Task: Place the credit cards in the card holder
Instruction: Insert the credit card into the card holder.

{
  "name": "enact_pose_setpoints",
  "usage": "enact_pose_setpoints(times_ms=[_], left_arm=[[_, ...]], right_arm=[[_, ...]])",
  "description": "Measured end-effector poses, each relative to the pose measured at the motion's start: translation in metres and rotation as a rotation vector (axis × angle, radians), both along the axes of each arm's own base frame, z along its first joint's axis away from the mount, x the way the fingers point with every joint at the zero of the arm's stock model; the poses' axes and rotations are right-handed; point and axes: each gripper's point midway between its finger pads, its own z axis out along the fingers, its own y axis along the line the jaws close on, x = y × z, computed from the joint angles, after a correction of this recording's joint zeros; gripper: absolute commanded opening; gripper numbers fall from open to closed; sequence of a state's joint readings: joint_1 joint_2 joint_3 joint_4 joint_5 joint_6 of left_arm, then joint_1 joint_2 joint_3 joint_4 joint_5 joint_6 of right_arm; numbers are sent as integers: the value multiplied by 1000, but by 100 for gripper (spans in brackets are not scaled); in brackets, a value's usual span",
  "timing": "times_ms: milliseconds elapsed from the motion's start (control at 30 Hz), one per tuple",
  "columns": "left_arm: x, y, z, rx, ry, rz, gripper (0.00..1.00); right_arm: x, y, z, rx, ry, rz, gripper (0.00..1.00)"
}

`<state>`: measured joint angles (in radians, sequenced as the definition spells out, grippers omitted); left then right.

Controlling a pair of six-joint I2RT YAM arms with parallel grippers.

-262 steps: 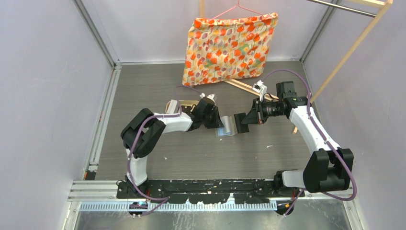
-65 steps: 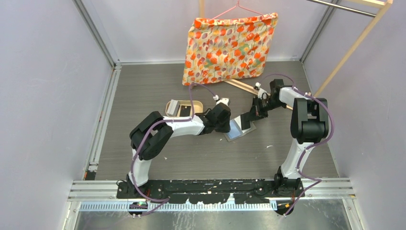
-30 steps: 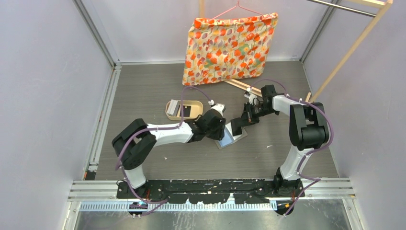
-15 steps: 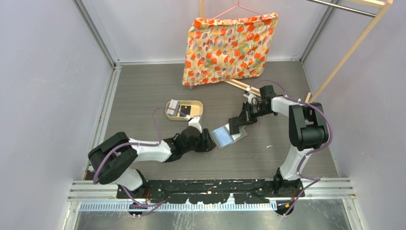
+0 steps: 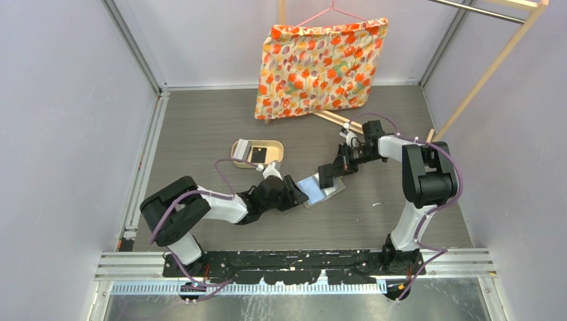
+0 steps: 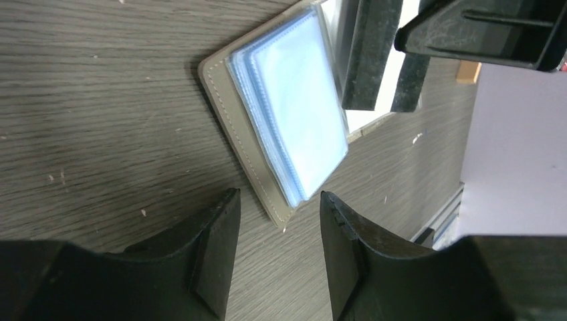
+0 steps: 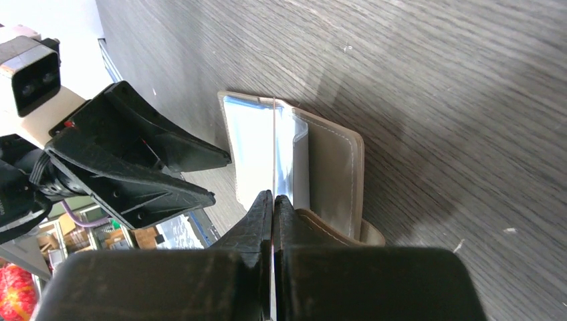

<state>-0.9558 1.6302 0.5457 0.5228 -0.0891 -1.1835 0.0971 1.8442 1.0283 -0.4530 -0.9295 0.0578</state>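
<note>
The grey card holder (image 5: 321, 188) lies open on the table, its pale blue clear pockets (image 6: 294, 127) facing up. My right gripper (image 5: 328, 176) is shut on a thin pale pocket leaf of the holder (image 7: 274, 147), seen edge-on and held upright. My left gripper (image 5: 299, 192) is open and empty, low over the table. Its fingertips (image 6: 227, 221) stand just short of the holder's near corner. It also shows in the right wrist view (image 7: 134, 160). A black card (image 5: 258, 154) and a pale card (image 5: 242, 148) lie in the tan oval tray (image 5: 276, 148), behind the left arm.
A flowered cloth (image 5: 317, 63) hangs on a pink hanger at the back. A wooden rack frame (image 5: 481, 73) stands at the right and a wooden slat (image 5: 337, 120) lies behind the right gripper. A metal rail (image 5: 144, 174) runs along the left edge.
My left gripper has moved back toward my base, up to the holder's near edge. The right gripper has kept its hold and moved down and a little sideways.
</note>
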Motion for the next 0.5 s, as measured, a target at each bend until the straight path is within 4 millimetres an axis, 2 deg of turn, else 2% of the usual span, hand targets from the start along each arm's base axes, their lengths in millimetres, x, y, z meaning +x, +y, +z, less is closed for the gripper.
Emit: enact_pose_setpoints(times_ms=[333,500], left_arm=[[12,3,-2,89,28,59,48],[17,-2,-3,108,14,52,48]], right_arm=[[-6,-3,-9,-60,20,32,1],[-11,0,-13,-62,38,86,1]])
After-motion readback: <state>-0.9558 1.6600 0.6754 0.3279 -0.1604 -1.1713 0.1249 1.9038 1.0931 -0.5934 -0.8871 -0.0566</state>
